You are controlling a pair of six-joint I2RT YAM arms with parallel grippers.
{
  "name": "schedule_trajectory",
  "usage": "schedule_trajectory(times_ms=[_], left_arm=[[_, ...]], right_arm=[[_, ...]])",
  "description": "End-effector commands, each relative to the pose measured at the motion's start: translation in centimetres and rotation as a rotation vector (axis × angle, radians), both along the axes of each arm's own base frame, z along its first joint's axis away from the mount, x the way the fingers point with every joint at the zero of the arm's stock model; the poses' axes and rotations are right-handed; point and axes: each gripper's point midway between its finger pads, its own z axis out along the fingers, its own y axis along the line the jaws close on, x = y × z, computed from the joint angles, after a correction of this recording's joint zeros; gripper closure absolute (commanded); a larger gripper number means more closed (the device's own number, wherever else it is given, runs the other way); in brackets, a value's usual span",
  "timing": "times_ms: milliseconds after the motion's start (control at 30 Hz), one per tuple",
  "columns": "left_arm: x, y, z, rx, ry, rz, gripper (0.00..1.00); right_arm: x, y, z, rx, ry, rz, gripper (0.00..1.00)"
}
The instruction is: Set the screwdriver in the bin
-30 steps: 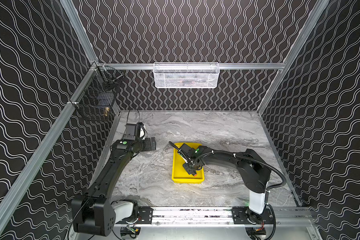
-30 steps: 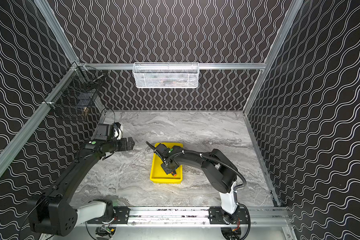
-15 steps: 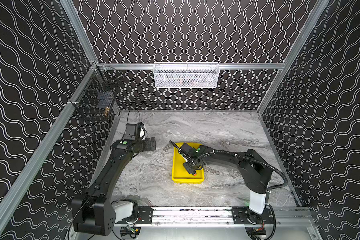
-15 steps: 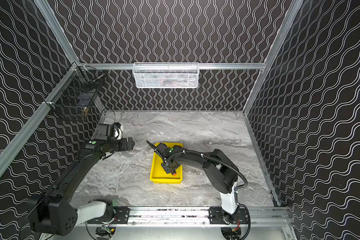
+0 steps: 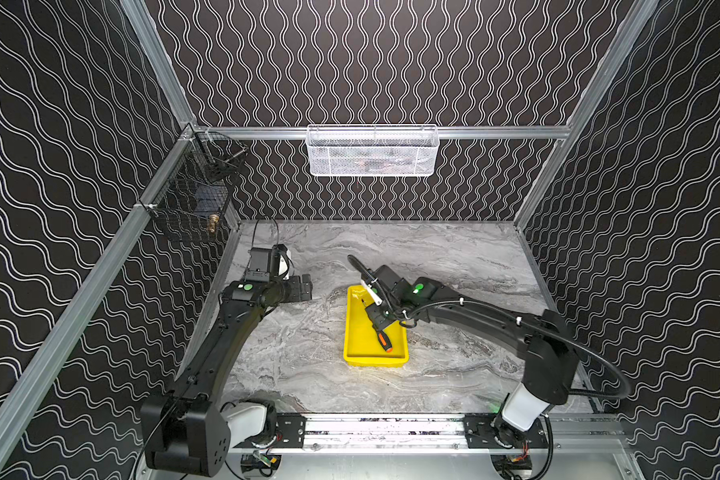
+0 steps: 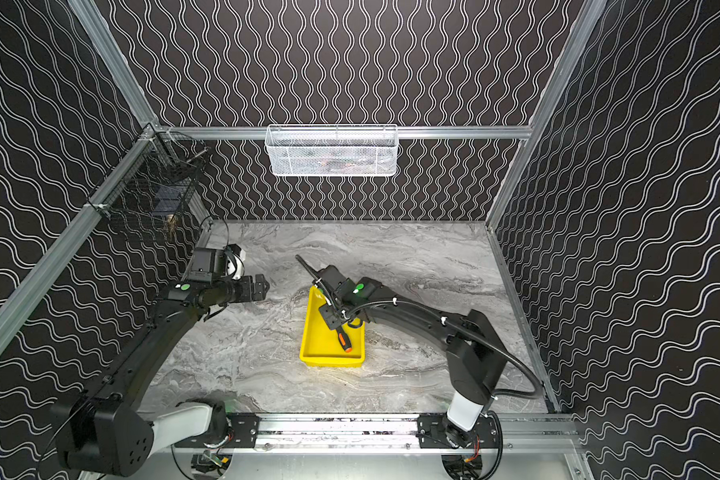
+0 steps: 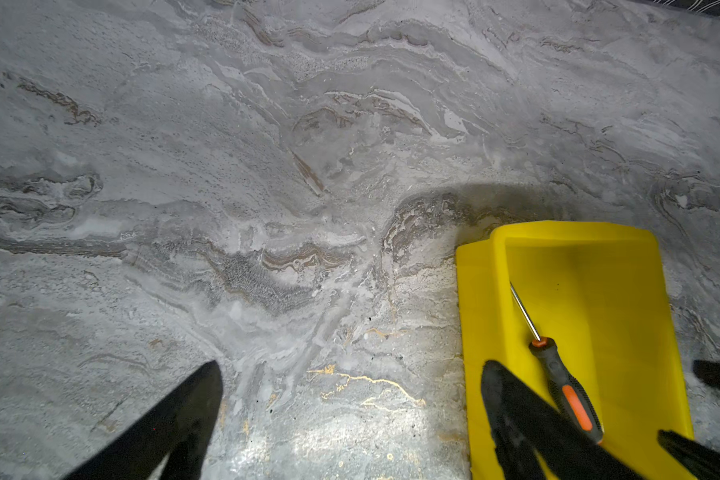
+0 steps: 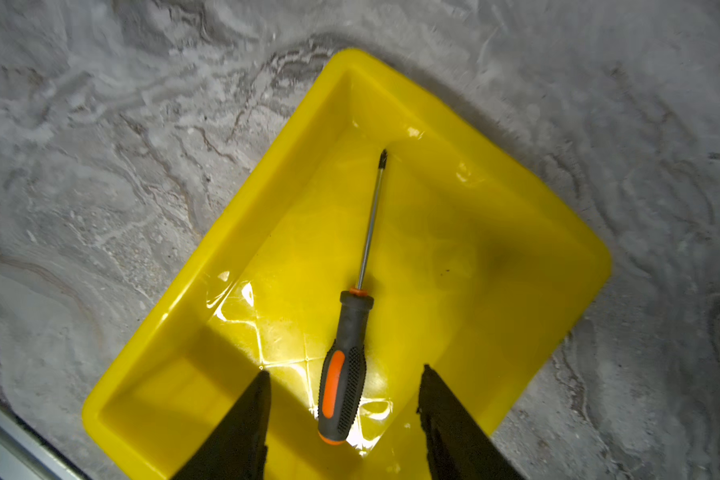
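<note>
Plainly, black-and-orange screwdriver lies in yellow bin; left pincer, right pincer both agape.

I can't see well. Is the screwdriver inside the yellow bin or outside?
Inside. The screwdriver lies flat on the floor of the bin, within its walls.

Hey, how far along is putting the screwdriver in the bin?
Done: the screwdriver lies flat on the floor of the yellow bin, fully inside its walls.
In hand: nothing. The right gripper hovers over the handle with its jaws apart, clear of it on both sides. The left gripper is open over the table beside the bin.
Left: probably only lifting the right gripper away.
</note>
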Motion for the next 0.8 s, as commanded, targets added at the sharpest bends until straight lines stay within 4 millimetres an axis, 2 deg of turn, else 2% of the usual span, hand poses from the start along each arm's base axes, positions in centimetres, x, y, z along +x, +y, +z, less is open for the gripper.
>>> schedule_trajectory(times_ms=[0, 167, 333, 533, 633, 767], left_arm=[[0.4, -0.6, 0.8, -0.021, -0.043, -0.037, 0.01], [0.7, -1.2, 0.7, -0.049, -0.024, -0.05, 0.01], [0.7, -1.4, 1.5, -0.056, -0.072, -0.066, 0.01], [0.5, -1.6, 3.4, -0.075, -0.156, -0.076, 0.01], [0.4, -1.7, 4.0, -0.08, -0.18, -0.079, 0.01], [0.3, -1.5, 4.8, -0.08, -0.214, -0.074, 0.01]], right_arm=[[0.6, -1.0, 3.1, 0.073, -0.014, -0.018, 0.39], [2.9, -4.6, 8.6, 0.264, -0.089, -0.108, 0.31], [4.6, -9.0, 12.2, 0.356, -0.207, -0.224, 0.19], [5.2, -13.0, 14.0, 0.397, -0.27, -0.342, 0.07], [5.0, -13.8, 14.7, 0.429, -0.304, -0.36, 0.01], [4.5, -15.3, 16.0, 0.436, -0.373, -0.394, 0.01]])
